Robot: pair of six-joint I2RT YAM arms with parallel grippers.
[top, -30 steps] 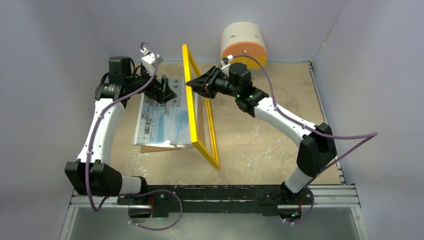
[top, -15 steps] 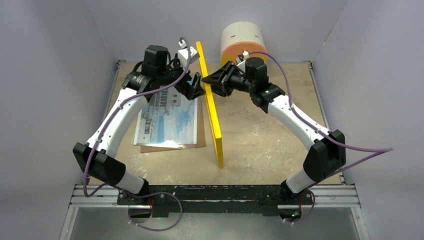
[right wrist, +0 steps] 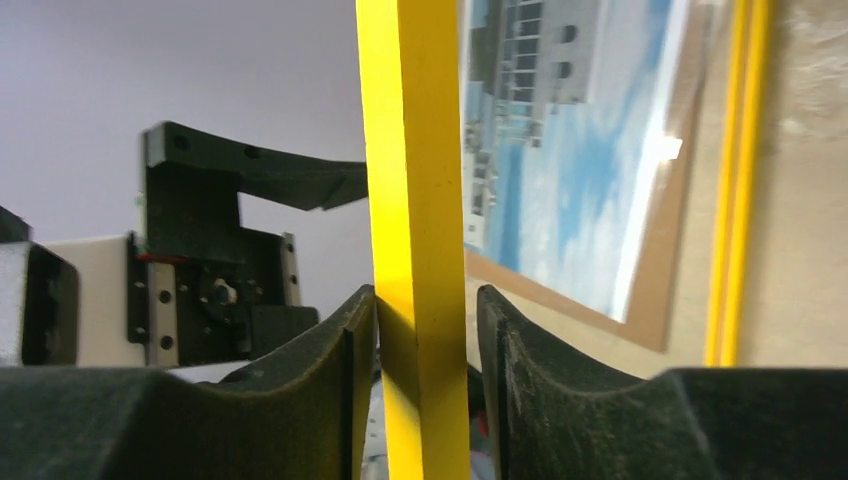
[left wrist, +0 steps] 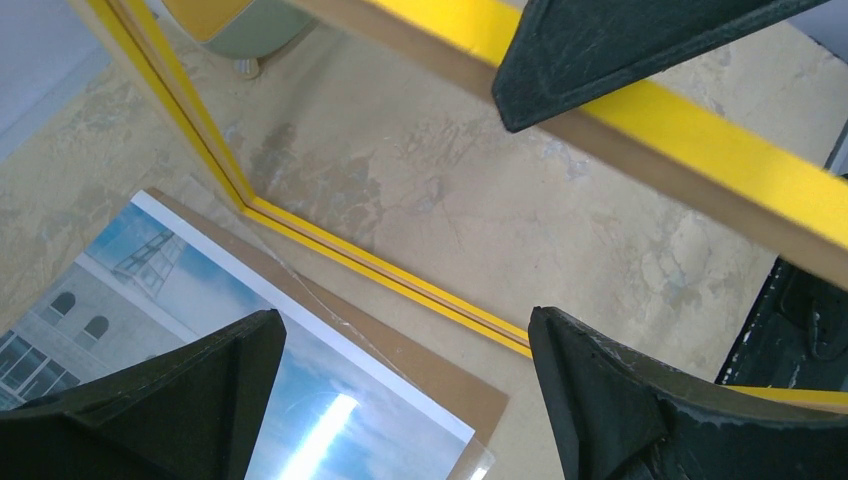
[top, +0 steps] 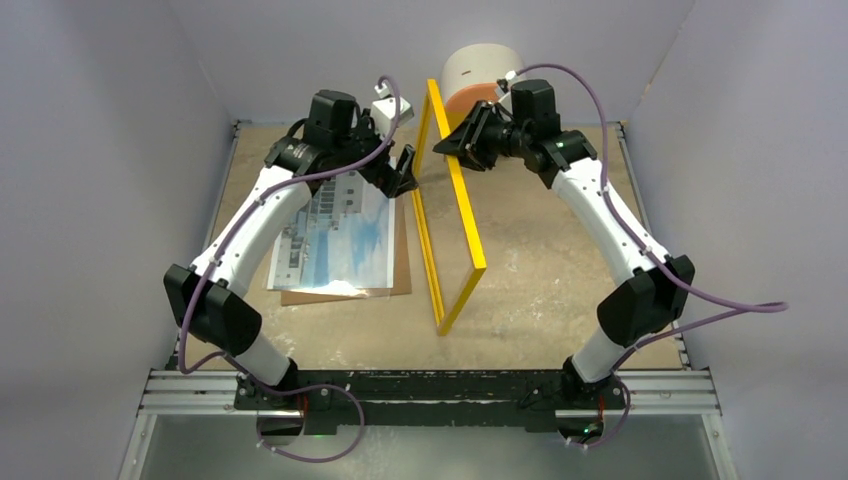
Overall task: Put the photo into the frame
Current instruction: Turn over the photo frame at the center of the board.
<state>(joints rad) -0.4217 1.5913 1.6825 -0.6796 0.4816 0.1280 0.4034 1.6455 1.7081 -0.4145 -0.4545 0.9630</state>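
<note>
Yellow frame point(top: 468, 215) stands by photo point(top: 335, 235) on board point(top: 340, 296), right gripper point(right wrist: 427, 300) astride, clamp unclear; left gripper point(left wrist: 405, 335) apart.

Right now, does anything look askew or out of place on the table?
Yes: the frame stands tilted on edge, its top rail between the right fingers, rather than lying flat. The photo lies flat on the brown board beside it.

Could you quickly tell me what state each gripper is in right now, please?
Left gripper: open, holding nothing.
Right gripper: closing on the frame.

Brown backing board point(top: 336, 296), orange-white cylinder point(top: 478, 68)
</note>
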